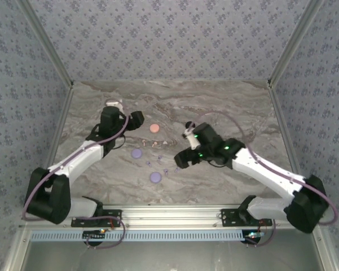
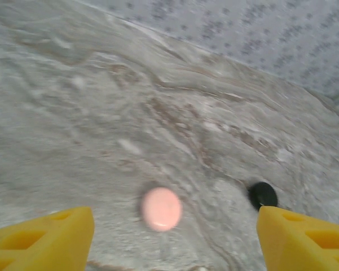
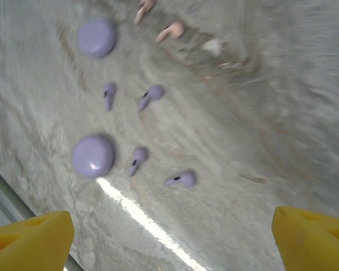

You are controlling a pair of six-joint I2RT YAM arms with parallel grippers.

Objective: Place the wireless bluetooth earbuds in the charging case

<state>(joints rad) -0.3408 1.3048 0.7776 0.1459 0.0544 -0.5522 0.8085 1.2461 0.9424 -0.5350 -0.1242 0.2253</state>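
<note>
Left jaws released, empty, over pink disc (image 2: 161,208) mid counter (image 2: 73,113). Right jaws released, empty, over four lilac earbuds (image 3: 151,96) lying loose beside two lilac discs (image 3: 92,156), nearer front edge.

Right gripper (image 3: 169,248) above marbled table (image 3: 282,113), yellow fingertips (image 3: 28,240) spread wide, nothing between. Four lilac earbuds (image 3: 151,96) lying loose, just beside two lilac discs (image 3: 93,156), nearer table's railed edge. Two pink earbuds (image 3: 170,31) further in, apart from lilac ones.
</note>
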